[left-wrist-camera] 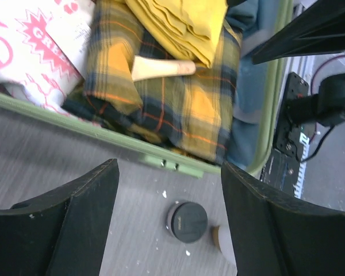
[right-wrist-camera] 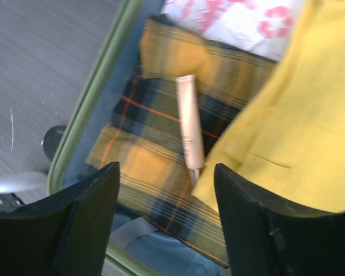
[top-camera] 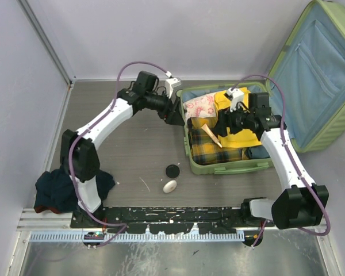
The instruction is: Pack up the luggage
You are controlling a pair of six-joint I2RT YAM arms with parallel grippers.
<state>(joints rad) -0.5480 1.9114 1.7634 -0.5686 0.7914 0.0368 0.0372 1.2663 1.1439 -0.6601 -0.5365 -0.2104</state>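
Note:
The light-green luggage [top-camera: 230,168] lies open at the table's right, its blue-lined lid [top-camera: 322,75] raised. Inside lie a yellow plaid cloth [top-camera: 218,148], a yellow garment [top-camera: 234,118], a white-and-pink printed cloth [top-camera: 200,106] and a beige tube [top-camera: 211,135]. My left gripper [top-camera: 173,118] is open and empty at the luggage's left rim; its view looks down on the rim [left-wrist-camera: 161,161] and a black round lid [left-wrist-camera: 187,221]. My right gripper [top-camera: 224,127] is open and empty above the clothes; the tube [right-wrist-camera: 190,123] lies just beyond its fingers.
A black round lid [top-camera: 172,170] and a white oval object [top-camera: 170,186] lie on the table left of the luggage's front corner. A dark blue cloth pile [top-camera: 57,190] sits by the left arm's base. Walls enclose the table's left and back.

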